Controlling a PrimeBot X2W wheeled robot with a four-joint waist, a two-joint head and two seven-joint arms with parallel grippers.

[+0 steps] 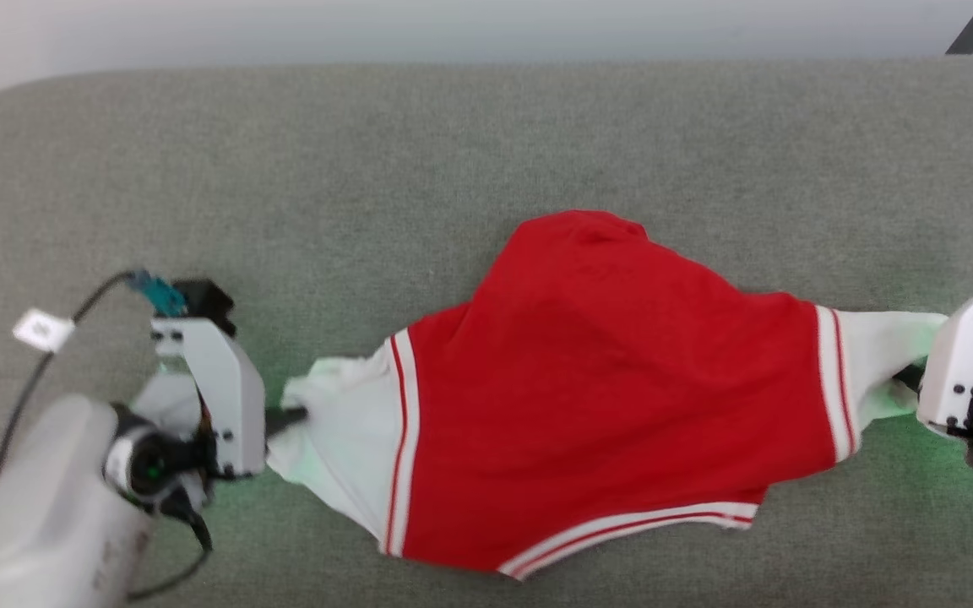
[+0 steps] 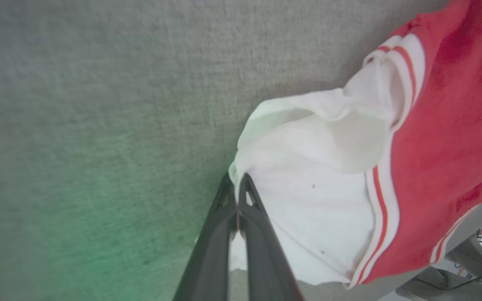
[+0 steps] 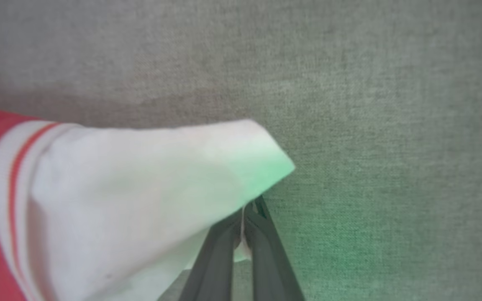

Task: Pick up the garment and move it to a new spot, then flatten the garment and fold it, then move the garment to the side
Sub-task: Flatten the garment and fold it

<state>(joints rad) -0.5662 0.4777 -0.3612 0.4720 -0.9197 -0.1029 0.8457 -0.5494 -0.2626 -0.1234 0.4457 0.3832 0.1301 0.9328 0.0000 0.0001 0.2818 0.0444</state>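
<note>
The soft red-and-white jersey garment (image 1: 605, 405) spans between both grippers over the grey woven-fabric surface (image 1: 453, 152). The left gripper (image 2: 237, 184) is clamped on one white sleeve end and the right gripper (image 3: 250, 211) on the other. Pick-up is not yet achieved. Relocation, flattening, folding and setting aside are not yet done.

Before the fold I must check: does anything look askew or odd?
The garment is bunched: its red body humps up and the striped hem runs slanted, while the left gripper and right gripper pinch its white ends.
</note>
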